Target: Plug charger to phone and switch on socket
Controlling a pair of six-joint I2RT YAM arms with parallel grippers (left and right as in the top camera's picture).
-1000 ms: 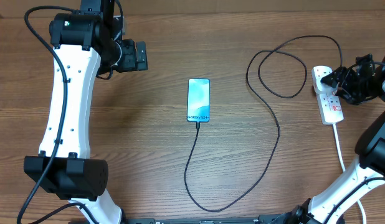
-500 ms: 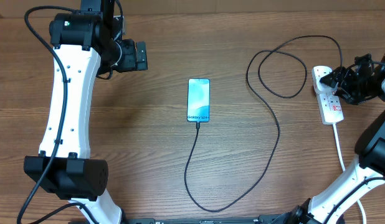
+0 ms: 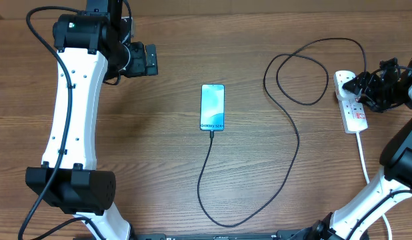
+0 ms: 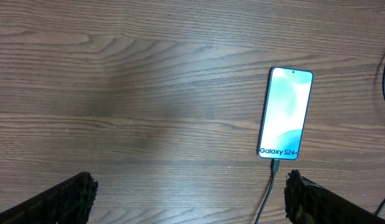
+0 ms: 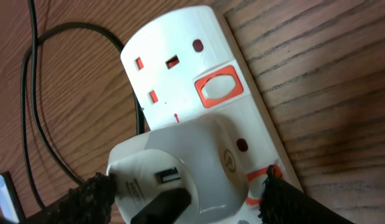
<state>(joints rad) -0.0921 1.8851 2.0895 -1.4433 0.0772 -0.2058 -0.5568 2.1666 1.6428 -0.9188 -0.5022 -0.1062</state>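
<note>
Well, my right pincer (image 5: 186, 188) straddles the charger (image 5: 162, 204) seated in the socket (image 5: 180, 74), poised for the red switch (image 5: 258, 174) beside its right finger. Whether it pinches, I cannot tell. My left pincer (image 4: 191, 188) hangs wide, the phone (image 4: 286, 112) ahead-right, already cabled. Nothing differs from a second ago.

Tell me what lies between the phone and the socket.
In the overhead view, only the looping black charger cable lies between phone and socket.

Charger plug (image 5: 192, 155) in socket (image 5: 171, 37), between jaws
</note>
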